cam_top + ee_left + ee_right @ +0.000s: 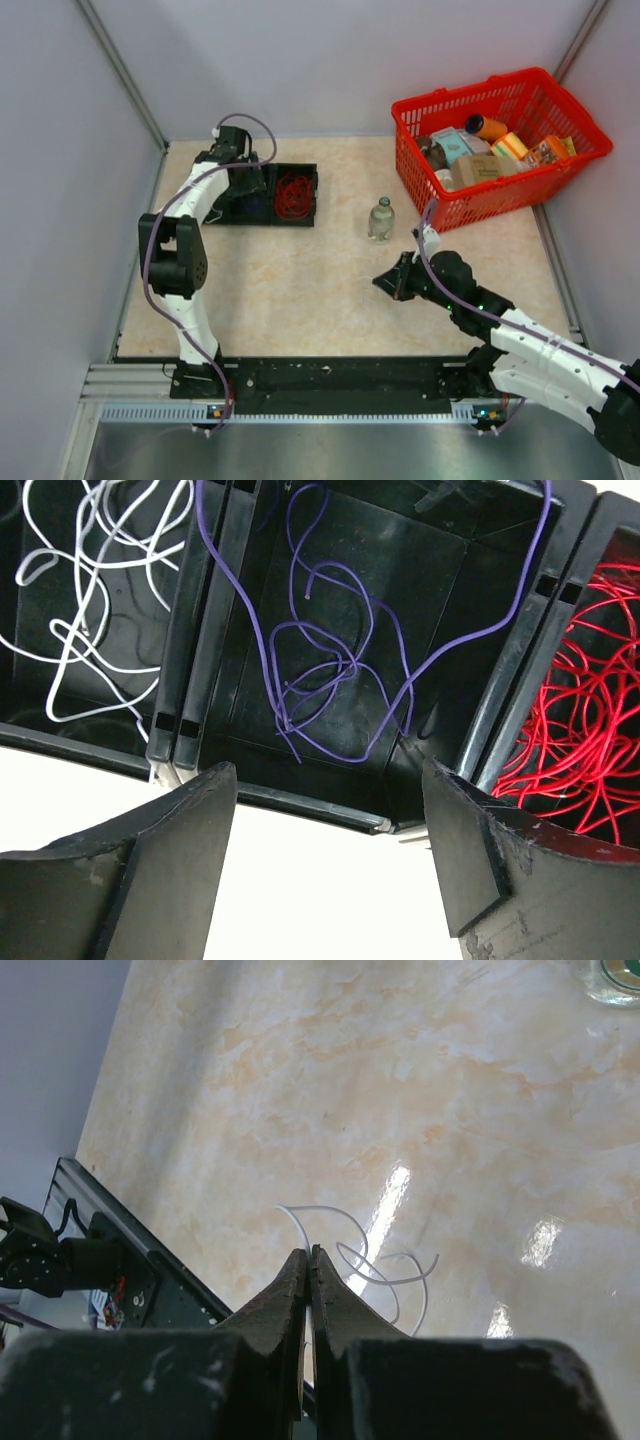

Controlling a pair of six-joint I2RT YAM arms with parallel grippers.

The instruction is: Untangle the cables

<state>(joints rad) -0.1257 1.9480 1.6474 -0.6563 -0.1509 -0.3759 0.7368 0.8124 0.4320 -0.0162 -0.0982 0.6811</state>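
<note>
The left arm point(175, 255) bends up at the elbow and reaches to the far left, the left gripper point(330, 780) tipped down, jaws wide apart. The right arm point(520, 345) stretches low toward the middle, the right gripper point(308, 1252) clamped tight, seemingly on a white cable point(385, 1280).

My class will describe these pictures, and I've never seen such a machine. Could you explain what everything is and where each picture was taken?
Two robot arms are bolted to a table. One camera looks down from above; the others ride on each wrist. A black tray holds white cables, purple cables and red cables in separate compartments; a bottle and a red basket stand nearby. The left gripper hovers open over the tray; the right gripper is shut, apparently pinching a white wire.
</note>
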